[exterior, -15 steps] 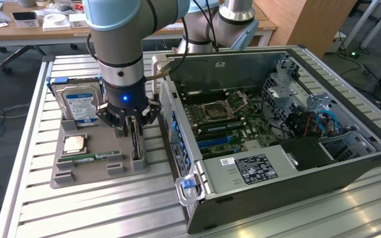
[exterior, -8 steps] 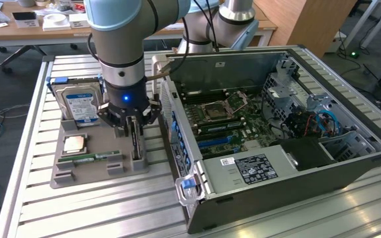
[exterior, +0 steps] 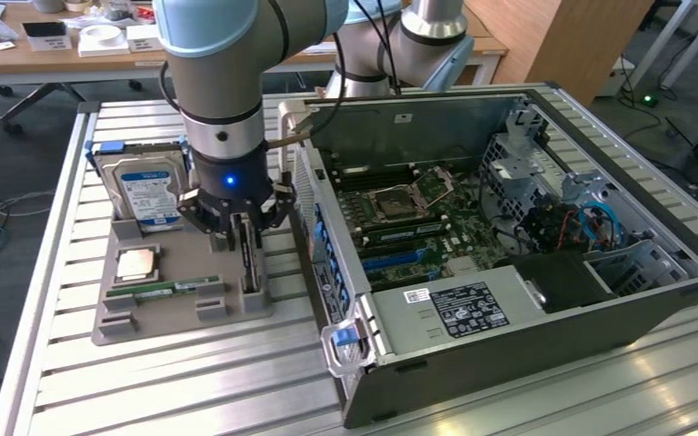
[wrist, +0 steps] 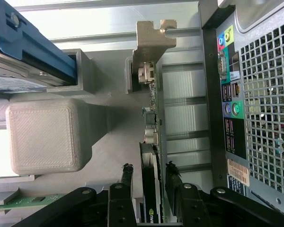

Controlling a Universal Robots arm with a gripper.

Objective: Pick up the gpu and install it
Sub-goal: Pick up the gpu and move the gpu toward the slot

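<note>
The gpu point(exterior: 250, 262) stands on its edge in a slot at the right side of the grey parts tray point(exterior: 179, 313), as a thin dark card. My gripper point(exterior: 243, 229) has come down over it from above. In the wrist view the gpu point(wrist: 152, 118) runs edge-on away from me, with its metal bracket point(wrist: 149, 38) at the far end. My gripper point(wrist: 150, 177) is open, with one finger on each side of the card's near end. A narrow gap shows between the fingers point(wrist: 127, 176) and the card.
The tray also holds a blue-labelled hard drive point(exterior: 143, 193), a CPU point(exterior: 139, 263) and a green RAM stick point(exterior: 161, 291). The open computer case point(exterior: 640, 300) lies at the exterior view's right, motherboard point(exterior: 410, 218) exposed, and its rear panel point(wrist: 255, 94) stands close beside the gripper.
</note>
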